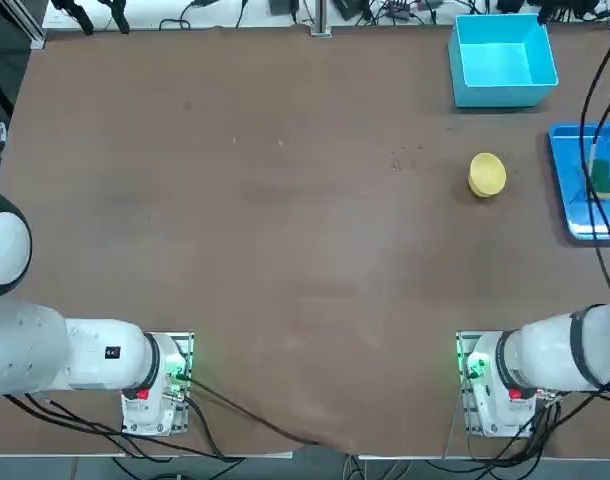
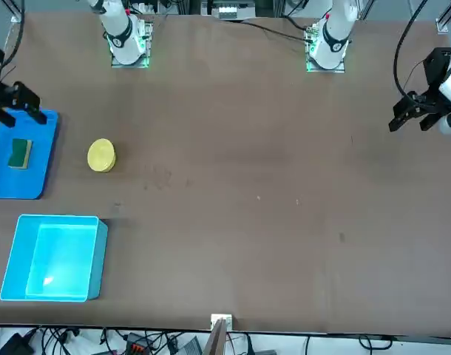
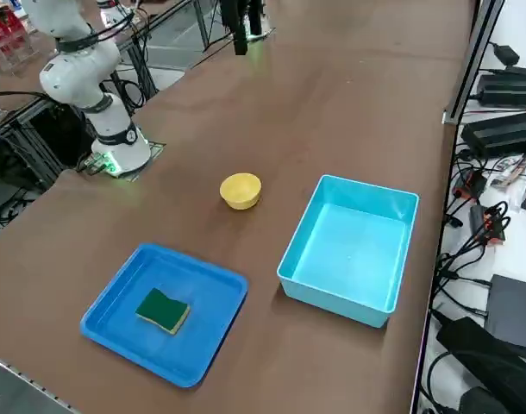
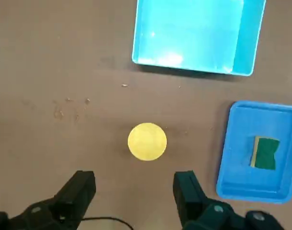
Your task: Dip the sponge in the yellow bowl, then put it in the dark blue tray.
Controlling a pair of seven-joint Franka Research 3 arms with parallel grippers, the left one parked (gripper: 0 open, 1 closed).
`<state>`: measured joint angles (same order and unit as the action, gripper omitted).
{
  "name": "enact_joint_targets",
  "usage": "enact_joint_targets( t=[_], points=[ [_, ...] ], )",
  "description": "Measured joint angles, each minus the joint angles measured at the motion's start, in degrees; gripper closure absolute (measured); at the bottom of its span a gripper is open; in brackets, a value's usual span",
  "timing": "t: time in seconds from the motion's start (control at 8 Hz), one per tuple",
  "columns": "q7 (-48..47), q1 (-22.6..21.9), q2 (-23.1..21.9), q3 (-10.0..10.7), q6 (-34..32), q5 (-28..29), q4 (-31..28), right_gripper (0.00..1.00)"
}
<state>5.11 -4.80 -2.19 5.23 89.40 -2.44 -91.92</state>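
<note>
Sponge (image 4: 265, 153): a small block, dark green layer on yellow, lying in the tray, below the right pincer (image 4: 135, 178) and off to one side of its finger gap. The pincer is wide open and empty, raised above the brown counter (image 4: 50, 139). Outward: round yellow bowl (image 4: 147, 142); shallow blue tray (image 4: 237, 184), rounded corners; glossy, straight-walled cyan box (image 4: 194, 67).
</note>
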Motion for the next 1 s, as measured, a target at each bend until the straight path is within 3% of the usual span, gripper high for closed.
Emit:
enact_joint_targets(
  t=[0.75, 1.0],
  points=[
    [-3.3, 0.0, -1.5, -0.5, -1.2, -0.4, -1.0, 0.01],
    [-5.5, 0.0, -1.5, -0.5, -1.2, 1.9, -1.0, 0.01]
  ],
)
